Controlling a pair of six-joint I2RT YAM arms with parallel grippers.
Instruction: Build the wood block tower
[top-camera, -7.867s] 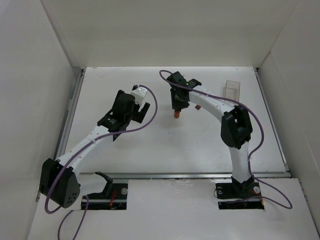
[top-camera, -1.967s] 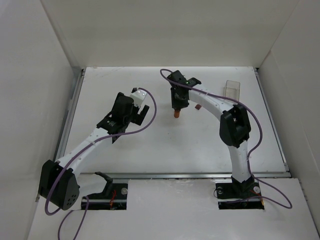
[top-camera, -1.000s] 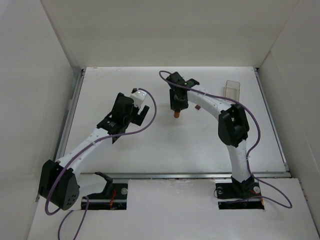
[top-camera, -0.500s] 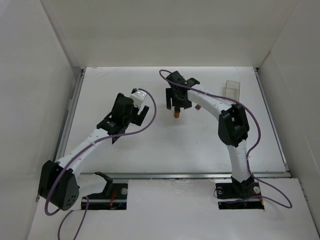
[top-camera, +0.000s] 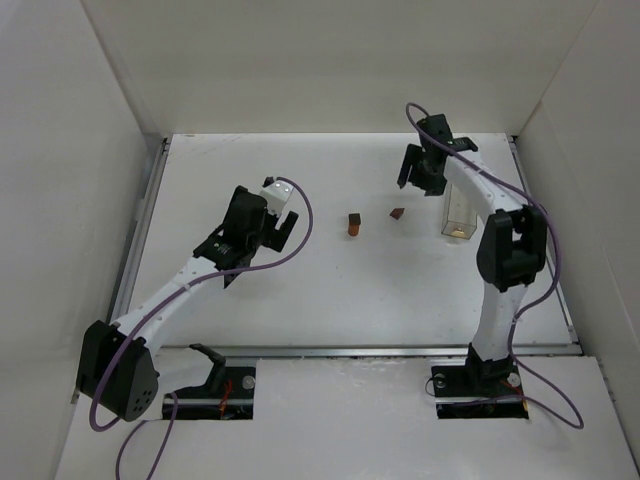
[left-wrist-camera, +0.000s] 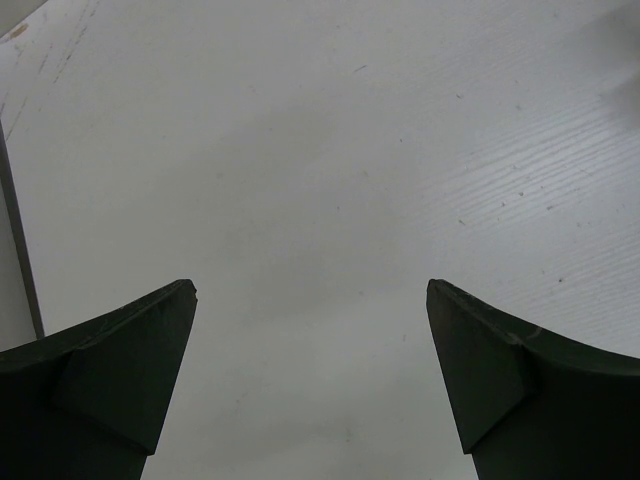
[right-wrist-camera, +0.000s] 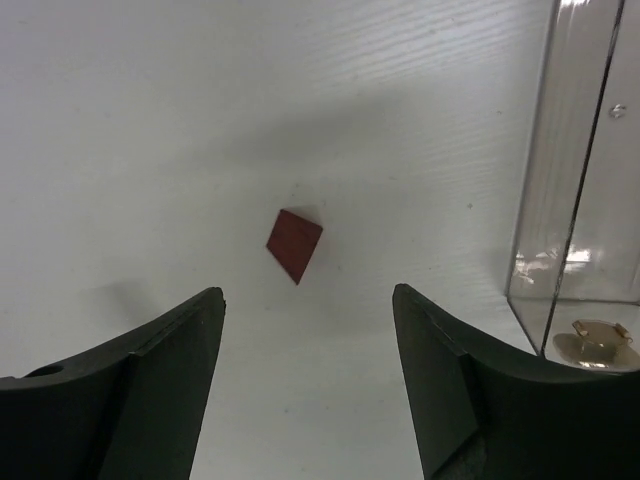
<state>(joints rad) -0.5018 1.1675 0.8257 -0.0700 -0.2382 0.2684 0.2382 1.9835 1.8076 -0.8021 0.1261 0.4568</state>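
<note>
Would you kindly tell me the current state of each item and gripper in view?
Left gripper: open, empty, hovering over the table.
Right gripper: open, empty, over the red-brown block.
Dark brown block: stacked on the orange cylinder, untouched.
Red-brown block: lying loose on the table.
Clear container: upright, tan piece inside.

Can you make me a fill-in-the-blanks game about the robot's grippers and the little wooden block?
1. Both the left gripper and the right gripper are ___.
2. The small red-brown wooden block lies on the white ___.
3. In the right wrist view, the clear plastic rectangular container stands to the block's ___.
Missing words: open, table, right.
</note>
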